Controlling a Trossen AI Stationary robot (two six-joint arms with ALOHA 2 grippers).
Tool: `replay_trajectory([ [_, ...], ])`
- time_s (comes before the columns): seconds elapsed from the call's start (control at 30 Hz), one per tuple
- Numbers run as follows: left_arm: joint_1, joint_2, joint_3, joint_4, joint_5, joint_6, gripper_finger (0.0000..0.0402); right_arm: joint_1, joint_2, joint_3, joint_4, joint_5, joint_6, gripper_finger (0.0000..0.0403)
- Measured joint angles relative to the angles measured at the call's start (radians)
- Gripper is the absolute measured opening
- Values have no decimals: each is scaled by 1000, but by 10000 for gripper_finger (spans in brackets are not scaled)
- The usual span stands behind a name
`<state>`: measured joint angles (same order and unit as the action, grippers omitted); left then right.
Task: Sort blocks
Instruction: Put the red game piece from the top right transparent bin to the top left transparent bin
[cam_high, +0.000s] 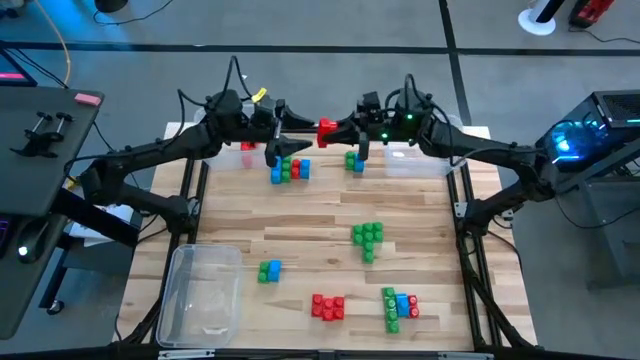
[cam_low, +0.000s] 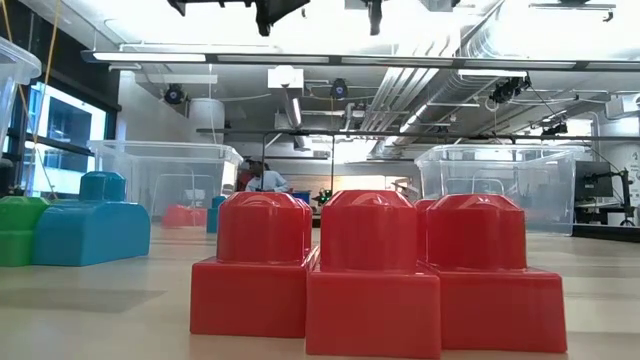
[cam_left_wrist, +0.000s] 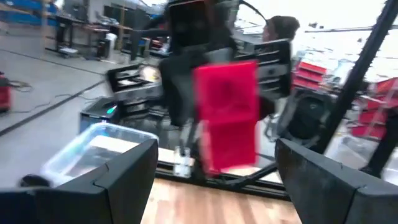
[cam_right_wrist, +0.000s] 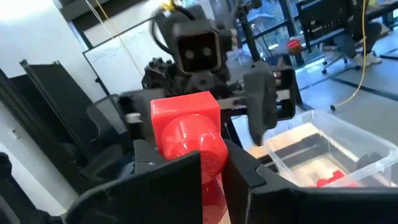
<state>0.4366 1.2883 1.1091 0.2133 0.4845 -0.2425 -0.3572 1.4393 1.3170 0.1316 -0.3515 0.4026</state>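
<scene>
High over the table's far middle, my right gripper (cam_high: 340, 131) is shut on a red block (cam_high: 326, 130), seen close up as the red block (cam_right_wrist: 186, 130) in its wrist view. My left gripper (cam_high: 290, 128) faces it from the left, open. Its two fingers (cam_left_wrist: 118, 180) stand apart just short of the red block (cam_left_wrist: 227, 115), touching nothing. Loose blocks lie on the table: a blue, green and red cluster (cam_high: 288, 170), a green and blue pair (cam_high: 354, 160), a green cluster (cam_high: 367, 240), a green and blue pair (cam_high: 268, 270), a red cluster (cam_high: 328, 306) and a mixed cluster (cam_high: 400, 305). My right gripper pinches the red block between its two fingers (cam_right_wrist: 161, 186), which lie on the block's lower sides (cam_right_wrist: 208, 168). The fingers are level and point toward the table's left. The block is lifted clear of the table, out in front of the fingers.
Three clear bins stand on the table: one far left (cam_high: 245, 150) with something red in it, one far right (cam_high: 415, 160), one near left (cam_high: 205, 295). In the low view, red blocks (cam_low: 375, 270) and a blue block (cam_low: 90, 230) fill the foreground.
</scene>
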Motion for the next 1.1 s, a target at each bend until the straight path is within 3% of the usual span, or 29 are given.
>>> replay_trajectory([
  [0.2, -45, 36, 0, 4, -5, -21, 310, -5, 27, 0, 8, 0, 8, 0],
  [0.47, -59, 60, 0, 19, -109, -64, 310, 0, 28, 0, 10, 0, 8, 0],
  [0.63, -59, 59, 0, 20, -115, -60, 299, 3, 28, 0, 9, 1, 0, 0],
  [0.77, -59, 59, 0, 17, -117, -62, 233, 18, 28, 0, 9, 12, -25, 0],
  [0.93, -58, 57, 0, 20, -115, -67, 88, 35, 27, 0, 8, 28, -68, 0],
  [1.1, -55, 57, 0, 16, -129, -61, 81, 34, 27, 0, 5, 70, -63, 12],
])
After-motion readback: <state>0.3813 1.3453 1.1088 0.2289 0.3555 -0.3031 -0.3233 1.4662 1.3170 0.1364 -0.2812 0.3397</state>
